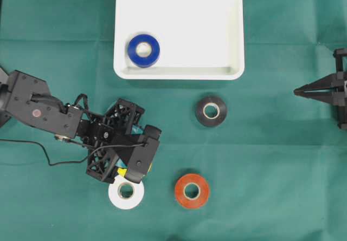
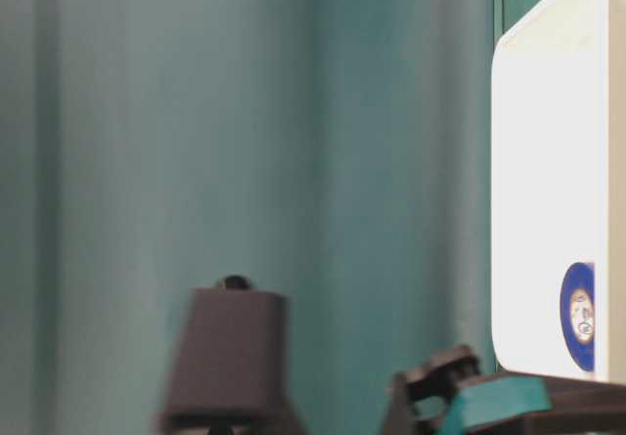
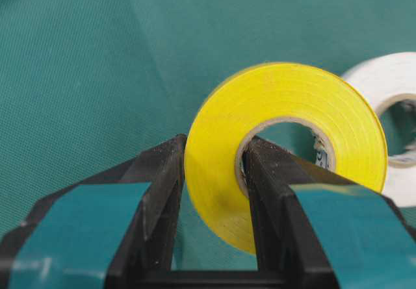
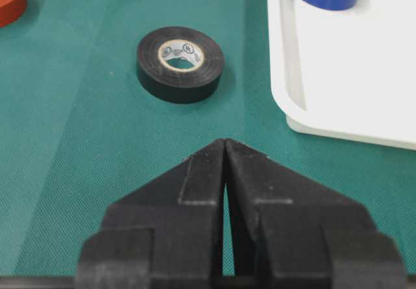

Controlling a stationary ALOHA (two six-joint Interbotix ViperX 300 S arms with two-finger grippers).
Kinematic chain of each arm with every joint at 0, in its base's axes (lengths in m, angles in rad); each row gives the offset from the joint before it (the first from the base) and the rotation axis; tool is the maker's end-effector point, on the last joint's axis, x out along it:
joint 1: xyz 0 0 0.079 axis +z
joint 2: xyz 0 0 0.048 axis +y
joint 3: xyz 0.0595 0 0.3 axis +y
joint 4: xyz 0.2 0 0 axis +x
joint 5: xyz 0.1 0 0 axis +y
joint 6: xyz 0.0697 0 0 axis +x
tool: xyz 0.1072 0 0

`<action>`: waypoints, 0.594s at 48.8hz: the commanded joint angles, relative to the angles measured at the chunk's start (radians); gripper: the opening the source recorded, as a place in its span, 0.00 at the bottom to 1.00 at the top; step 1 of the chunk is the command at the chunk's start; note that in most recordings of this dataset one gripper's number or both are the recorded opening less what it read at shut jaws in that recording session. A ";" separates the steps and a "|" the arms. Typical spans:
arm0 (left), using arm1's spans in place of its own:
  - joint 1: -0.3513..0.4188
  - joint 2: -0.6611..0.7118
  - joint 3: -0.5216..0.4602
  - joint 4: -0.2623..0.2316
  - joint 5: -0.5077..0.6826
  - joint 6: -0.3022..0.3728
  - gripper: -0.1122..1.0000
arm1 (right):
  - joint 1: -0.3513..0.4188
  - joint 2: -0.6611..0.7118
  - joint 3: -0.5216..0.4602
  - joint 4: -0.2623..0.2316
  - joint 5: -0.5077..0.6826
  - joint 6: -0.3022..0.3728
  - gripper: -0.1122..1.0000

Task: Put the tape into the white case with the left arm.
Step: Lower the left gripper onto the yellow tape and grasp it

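Overhead, the left tool (image 1: 130,168) sits well short of the white case (image 1: 179,32). Its wrist view shows it clamped through the yellow tape (image 3: 283,143): lift straight, clearing the white roll (image 3: 390,100). Right tool (image 4: 224,147): closed, empty.

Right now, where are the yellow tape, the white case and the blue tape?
yellow tape (image 3: 286,107): left wrist view, on its flat yellow side above the core.
white case (image 1: 184,30): overhead view, on its bare floor.
blue tape (image 1: 143,50): overhead view, on its core, inside the case.
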 commanded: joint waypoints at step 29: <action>0.097 -0.057 -0.051 -0.002 0.075 0.000 0.33 | -0.002 0.006 -0.011 0.000 -0.009 0.002 0.02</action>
